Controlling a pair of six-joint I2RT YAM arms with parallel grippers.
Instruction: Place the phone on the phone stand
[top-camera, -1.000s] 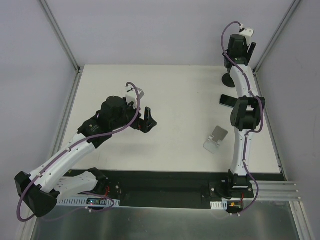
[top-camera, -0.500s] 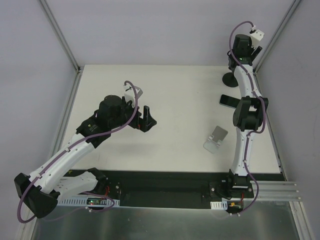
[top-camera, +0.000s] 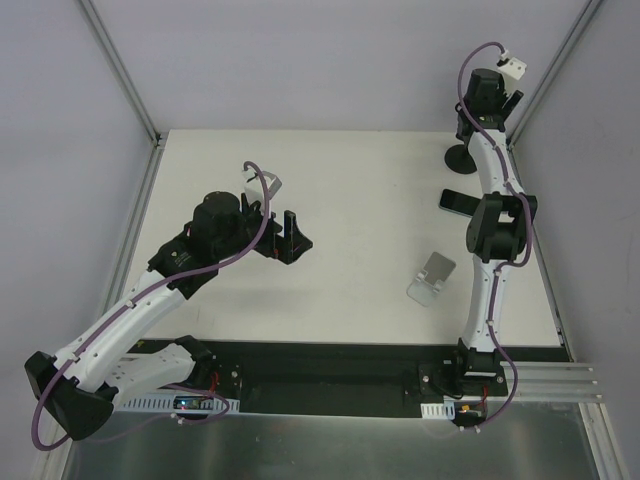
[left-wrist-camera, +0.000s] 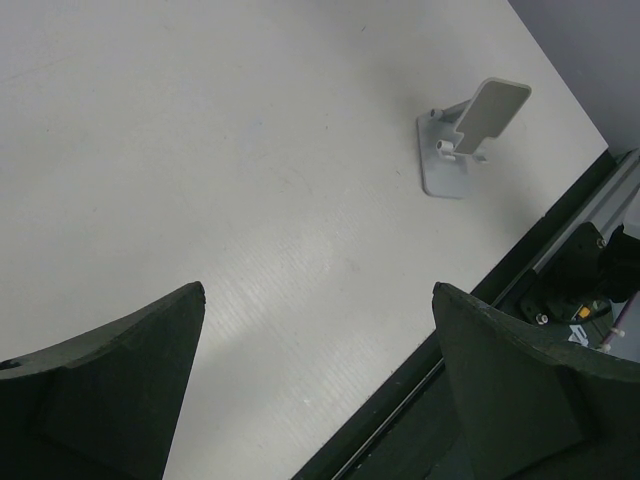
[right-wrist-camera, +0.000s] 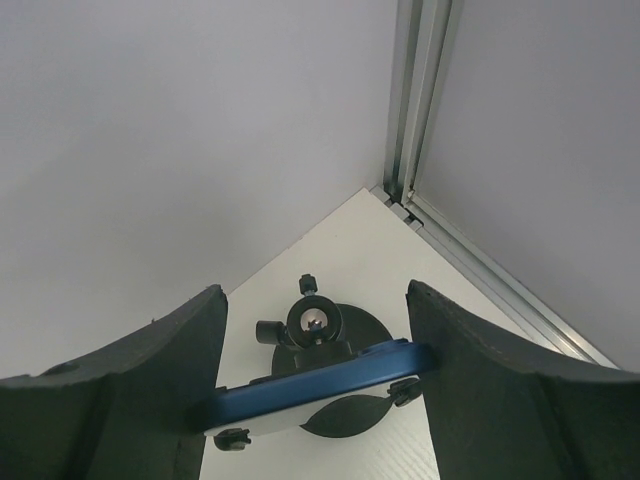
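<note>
Right hand (right-wrist-camera: 315, 292) has stayed near the back corner since a second ago, well away from the phone (top-camera: 455, 200) lying flat on the tabletop (top-camera: 350, 180). A blue bar (right-wrist-camera: 310, 385) spans its fingers (right-wrist-camera: 120, 400); I can't tell if it's gripped. Left hand (left-wrist-camera: 318, 292) hangs spread wide, empty, probably waiting, facing the silver stand (left-wrist-camera: 468, 140).

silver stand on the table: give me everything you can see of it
The silver stand is light grey and looks like metal. It has a flat rectangular base plate, a small hinge and a rounded back plate tilted up from it. It sits flat on its base on the white table, in the near right part. Nothing rests on it, and only the table touches it.
</note>
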